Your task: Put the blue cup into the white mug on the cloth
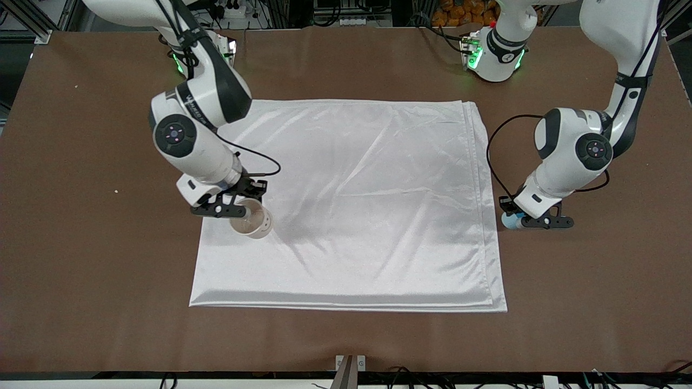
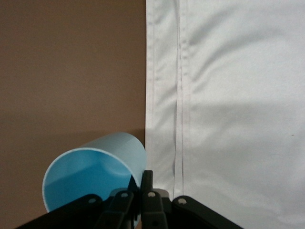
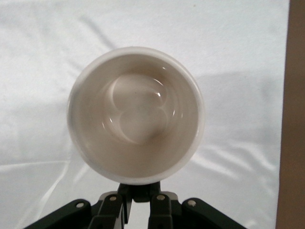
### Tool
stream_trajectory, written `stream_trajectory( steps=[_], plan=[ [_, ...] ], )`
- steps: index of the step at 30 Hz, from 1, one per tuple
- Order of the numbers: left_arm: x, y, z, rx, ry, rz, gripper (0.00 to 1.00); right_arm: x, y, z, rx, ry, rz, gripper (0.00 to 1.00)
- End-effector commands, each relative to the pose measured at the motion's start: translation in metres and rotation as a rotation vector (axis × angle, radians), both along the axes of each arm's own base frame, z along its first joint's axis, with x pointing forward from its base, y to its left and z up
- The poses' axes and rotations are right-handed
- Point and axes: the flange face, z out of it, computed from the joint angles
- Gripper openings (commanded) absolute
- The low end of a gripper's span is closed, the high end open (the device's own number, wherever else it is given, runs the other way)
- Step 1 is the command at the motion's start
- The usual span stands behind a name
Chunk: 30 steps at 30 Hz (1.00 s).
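- right gripper (image 1: pixel 244 212) pinches the rim of the white mug (image 1: pixel 252 218), which hangs upright above the cloth (image 1: pixel 351 205) at the right arm's end
- left gripper (image 1: pixel 520 221) is clamped on the blue cup (image 1: pixel 509 220), just off the cloth's edge above the bare table (image 1: pixel 594 281)
- the cup must cross the whole cloth to reach the mug; nothing stands between

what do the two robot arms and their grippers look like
Both arms are glossy white with black joint sections and round dark caps on the elbows. Green lights glow at each base. A thin black cable loops from each forearm toward the wrist. The left gripper and right gripper are black, with flat linkage fingers joined by silver screws.
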Motion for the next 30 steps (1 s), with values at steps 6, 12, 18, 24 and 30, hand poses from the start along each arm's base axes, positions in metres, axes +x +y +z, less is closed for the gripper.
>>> stream_trajectory(
  steps=[6, 12, 18, 24, 30],
  plan=[
    [0.003, 0.010, 0.092, 0.034, -0.026, -0.012, 0.00, -0.023, 0.089, -0.007, 0.003, 0.009, -0.040, 0.00],
    [0.014, 0.009, 0.139, 0.073, -0.002, -0.030, 0.00, -0.041, 0.136, -0.023, -0.012, 0.018, -0.086, 0.00],
    [0.023, 0.008, 0.183, 0.075, -0.015, -0.032, 0.00, -0.059, 0.184, -0.039, -0.037, 0.001, -0.129, 0.00],
    [0.025, 0.007, 0.212, 0.075, -0.036, -0.029, 0.00, -0.075, 0.212, -0.065, -0.087, -0.025, -0.146, 0.00],
    [0.024, 0.003, 0.219, 0.076, -0.036, -0.036, 0.00, -0.083, 0.234, -0.096, -0.126, -0.055, -0.171, 0.00]
  ],
)
